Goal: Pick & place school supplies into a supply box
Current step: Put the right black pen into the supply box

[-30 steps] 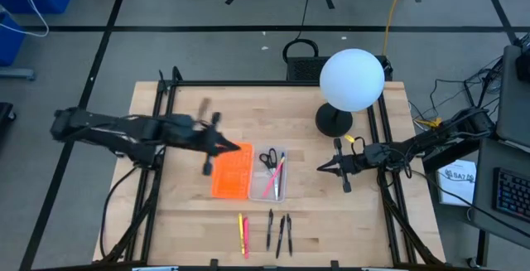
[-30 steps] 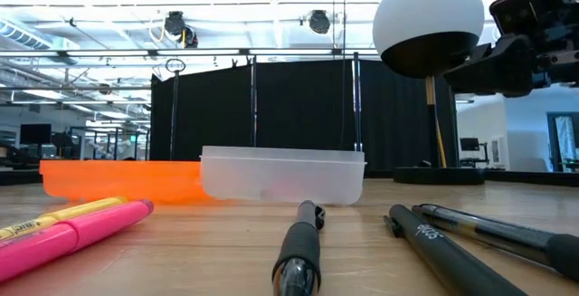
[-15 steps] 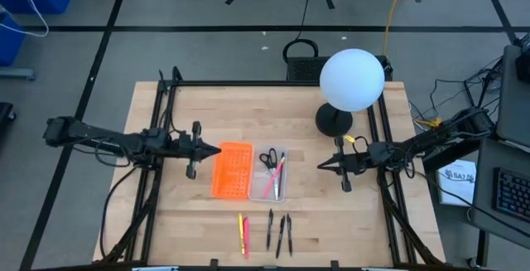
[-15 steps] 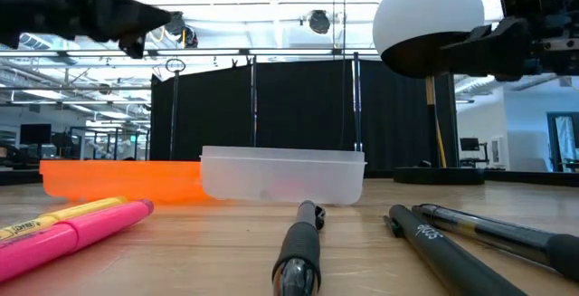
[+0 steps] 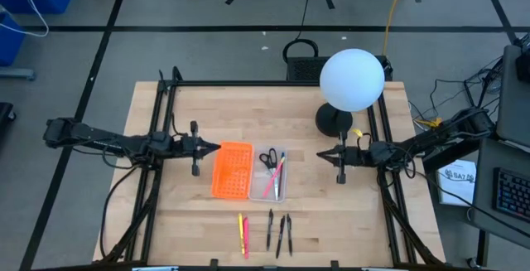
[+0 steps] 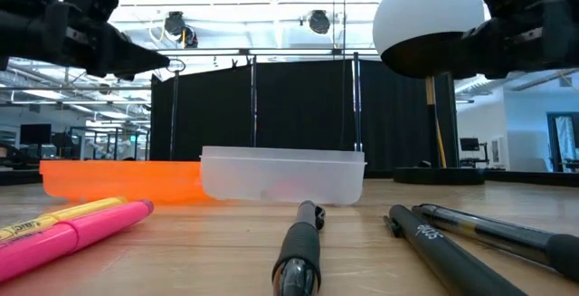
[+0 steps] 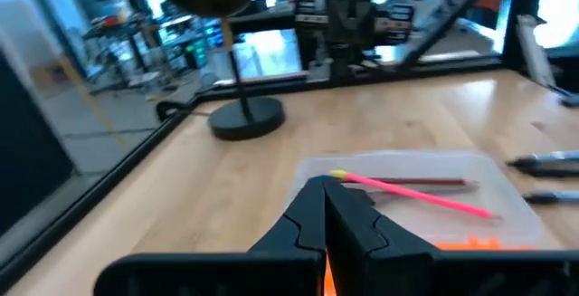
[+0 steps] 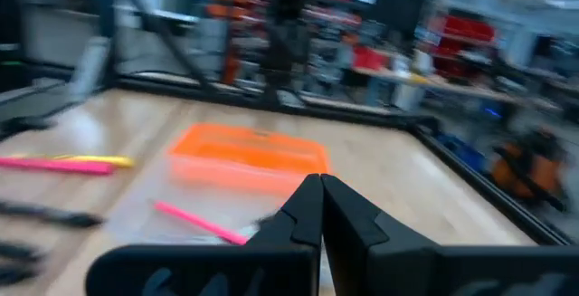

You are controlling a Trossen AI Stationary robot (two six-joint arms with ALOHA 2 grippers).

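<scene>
The clear supply box sits mid-table and holds black-handled scissors and a pink pen. Beside its left wall lies an orange perforated tray. Near the front edge, a yellow and a pink pen and several black pens lie flat on the wood. My left gripper hovers shut and level just left of the orange tray. My right gripper hovers shut and level to the right of the box. Neither holds anything; the shut fingertips show bare.
A lamp with a white globe and a black round base stands at the far right of the table. Black frame rails run along the table's left and right sides. Bare wood lies between the box and the right rail.
My left gripper has sunk and drawn back from above the orange tray toward the table's left edge, levelling out, and stays shut. My right gripper's tip has swung a little toward the far edge. The supplies, box and tray have not moved.
</scene>
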